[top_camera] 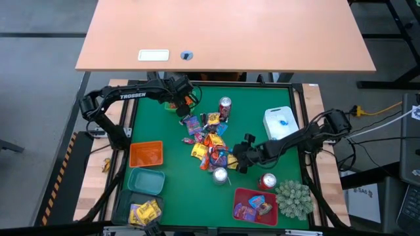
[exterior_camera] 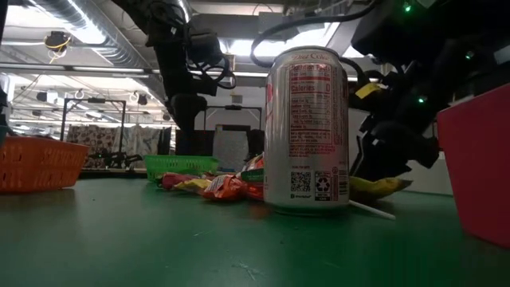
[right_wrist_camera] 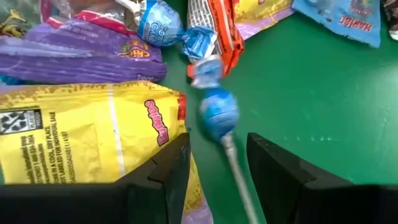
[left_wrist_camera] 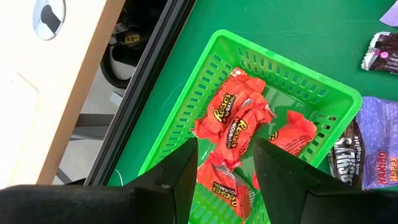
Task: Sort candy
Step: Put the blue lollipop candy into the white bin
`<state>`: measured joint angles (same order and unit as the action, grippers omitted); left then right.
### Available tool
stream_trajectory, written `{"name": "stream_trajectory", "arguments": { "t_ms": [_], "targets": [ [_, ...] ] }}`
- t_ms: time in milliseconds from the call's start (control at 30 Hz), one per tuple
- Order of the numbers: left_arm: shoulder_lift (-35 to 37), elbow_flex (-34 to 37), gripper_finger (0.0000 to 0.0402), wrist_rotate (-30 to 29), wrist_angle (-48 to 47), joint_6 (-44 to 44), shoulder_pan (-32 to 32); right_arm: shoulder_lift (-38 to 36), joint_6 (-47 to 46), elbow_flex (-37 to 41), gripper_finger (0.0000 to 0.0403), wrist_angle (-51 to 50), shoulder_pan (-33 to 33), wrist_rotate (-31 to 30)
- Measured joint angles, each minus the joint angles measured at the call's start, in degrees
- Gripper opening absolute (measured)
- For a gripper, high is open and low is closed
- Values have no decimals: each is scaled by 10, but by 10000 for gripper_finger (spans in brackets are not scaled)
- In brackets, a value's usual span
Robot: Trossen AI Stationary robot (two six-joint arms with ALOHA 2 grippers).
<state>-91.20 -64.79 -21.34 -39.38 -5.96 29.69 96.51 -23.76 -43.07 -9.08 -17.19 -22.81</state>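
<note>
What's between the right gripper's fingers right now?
In the right wrist view, a blue lollipop lies on the green mat between the right gripper's open fingers, not gripped.

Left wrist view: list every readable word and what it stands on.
"Reese's": orange packets in the green basket.
"HARIBO HAPPY": purple packet beside the basket.
"MILK CHOCOLATE": dark wrapper on the green mat.
Dark wrapper against the basket: lettering cut off, only partly readable.

Three drink cans (top_camera: 225,105) ring the candy pile (top_camera: 209,139) (one beyond it, two nearer the plant (top_camera: 293,198)); five baskets (top_camera: 146,154), one white box (top_camera: 281,122).
</note>
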Motion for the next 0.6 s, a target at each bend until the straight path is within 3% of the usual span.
{"name": "stream_trajectory", "arguments": {
  "t_ms": [367, 600],
  "targets": [
    [0, 0, 144, 0, 0, 0, -1, 0, 0, -1, 155, -4, 0, 10],
    [0, 0, 144, 0, 0, -1, -19, 0, 0, 0, 72, -9, -1, 11]
  ]
}}
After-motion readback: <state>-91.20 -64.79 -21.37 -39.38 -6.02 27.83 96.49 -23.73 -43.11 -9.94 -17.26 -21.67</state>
